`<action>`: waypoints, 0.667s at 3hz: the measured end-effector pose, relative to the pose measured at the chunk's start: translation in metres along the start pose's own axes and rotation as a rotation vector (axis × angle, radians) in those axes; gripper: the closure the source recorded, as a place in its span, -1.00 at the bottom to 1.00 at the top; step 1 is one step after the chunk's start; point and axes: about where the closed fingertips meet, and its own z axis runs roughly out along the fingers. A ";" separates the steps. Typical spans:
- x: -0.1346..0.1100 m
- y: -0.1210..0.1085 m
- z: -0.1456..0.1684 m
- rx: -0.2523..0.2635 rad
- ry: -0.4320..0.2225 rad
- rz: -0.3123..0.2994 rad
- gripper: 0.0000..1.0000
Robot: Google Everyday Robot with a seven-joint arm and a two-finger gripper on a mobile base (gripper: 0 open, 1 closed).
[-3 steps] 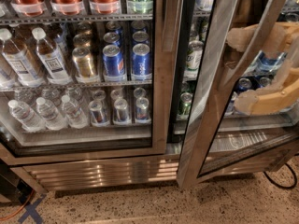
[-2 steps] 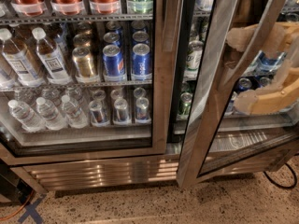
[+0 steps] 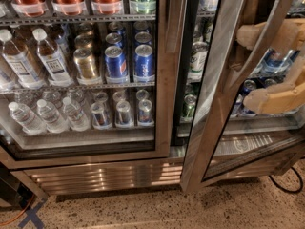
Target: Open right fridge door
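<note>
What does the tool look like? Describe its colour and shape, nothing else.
The tool, at the right edge in front of the right fridge door, shows two pale tan, blocky fingers with rounded ends. No cables or markings visible on it.

My one camera looks steeply down, close on the fridge (image 3: 105, 175) front. My gripper (image 3: 250, 68) shows at the view's right edge.

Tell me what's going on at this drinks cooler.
The robot's gripper is at the right fridge door, its two tan fingers spread either side of the door's steel bar handle. That door stands swung partly open from the fridge; the left door is shut over water bottles and Pepsi cans.
</note>
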 end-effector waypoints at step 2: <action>-0.002 0.004 -0.004 0.014 0.012 -0.009 -1.00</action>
